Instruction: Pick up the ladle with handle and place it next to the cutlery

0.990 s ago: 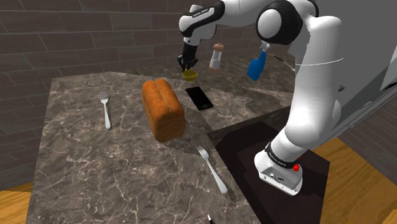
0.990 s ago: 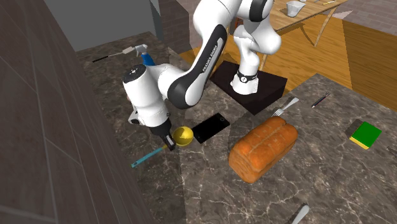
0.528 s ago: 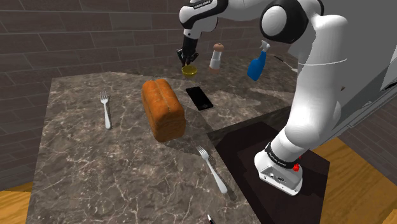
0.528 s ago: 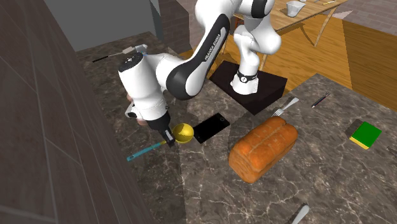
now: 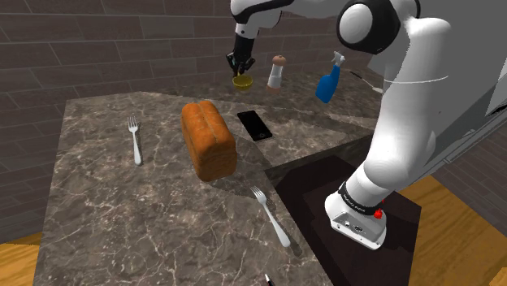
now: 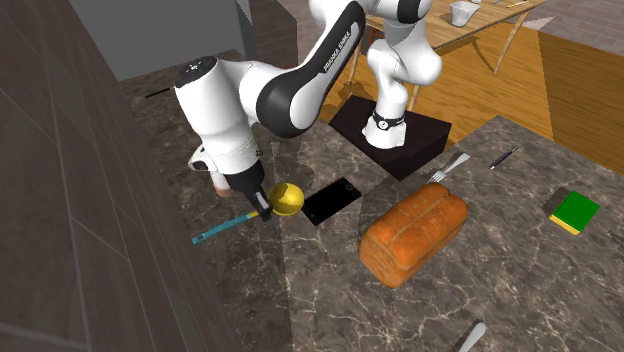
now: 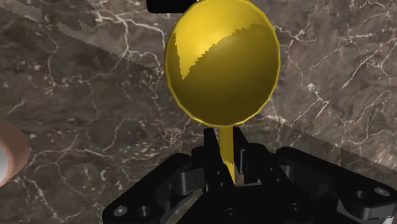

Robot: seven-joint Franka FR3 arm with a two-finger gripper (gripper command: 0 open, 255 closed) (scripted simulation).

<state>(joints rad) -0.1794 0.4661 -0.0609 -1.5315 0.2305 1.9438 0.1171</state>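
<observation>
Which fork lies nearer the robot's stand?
The fork beside the dark stand, low in the shoulder view. The other fork lies beside the bread loaf, toward that view's left.

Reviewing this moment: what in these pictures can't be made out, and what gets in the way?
- Handle of the ladle: wrist view, hidden behind the pincer clasping its neck.
- silver utensil: second exterior view, head cut off by the bottom edge, so its type is unclear.
- thin dark item: shoulder view, cut by the bottom edge, too small to name.
- brownish round thing: wrist view, cut by the picture's edge, unidentifiable.
</observation>
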